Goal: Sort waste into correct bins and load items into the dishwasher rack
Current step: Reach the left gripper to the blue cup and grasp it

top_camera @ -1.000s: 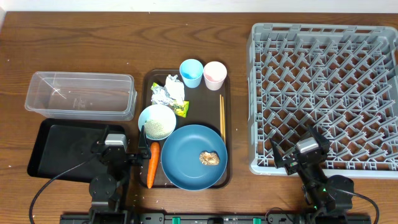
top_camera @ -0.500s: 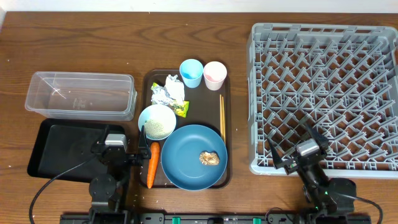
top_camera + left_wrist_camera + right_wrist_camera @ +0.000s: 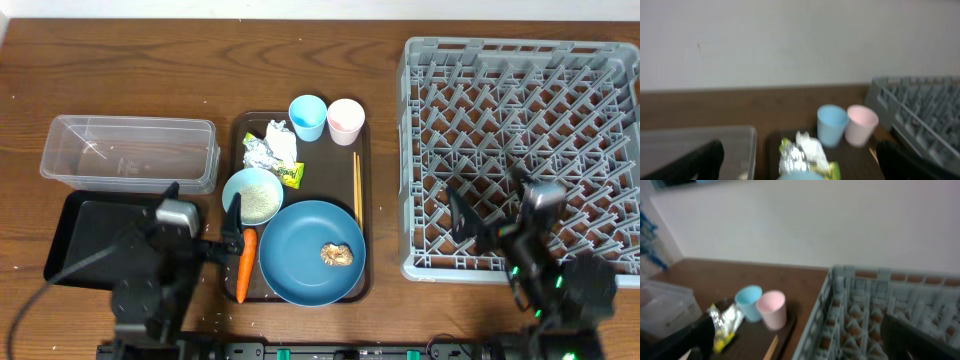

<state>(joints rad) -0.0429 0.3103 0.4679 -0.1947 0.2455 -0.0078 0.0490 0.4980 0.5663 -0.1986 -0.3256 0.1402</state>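
Note:
The brown serving tray (image 3: pixel 241 131) holds crumpled foil (image 3: pixel 258 152), a white wrapper (image 3: pixel 284 141), a yellow-green packet (image 3: pixel 291 176), a carrot (image 3: pixel 243 266), a pale bowl (image 3: pixel 233 184) with rice (image 3: pixel 255 204), a blue plate (image 3: pixel 298 272) with a brown lump (image 3: pixel 337 254), a blue cup (image 3: pixel 307 117), a pink cup (image 3: pixel 345 121) and chopsticks (image 3: pixel 356 187). My left gripper (image 3: pixel 203 198) is open and empty, raised left of the bowl. My right gripper (image 3: pixel 490 200) is open and empty over the rack. The clear tub (image 3: pixel 130 153) and black tray (image 3: pixel 90 235) are at the left.
The left wrist view shows the blurred foil (image 3: pixel 792 155), blue cup (image 3: pixel 831 125), pink cup (image 3: pixel 860 125) and my open left gripper (image 3: pixel 799 146). The right wrist view shows both cups, the rack (image 3: pixel 875 310) and my open right gripper (image 3: pixel 796 325). A white wall is behind.
Both arms have lifted from the table's front edge. The left gripper rose beside the bowl. The right gripper rose over the rack.

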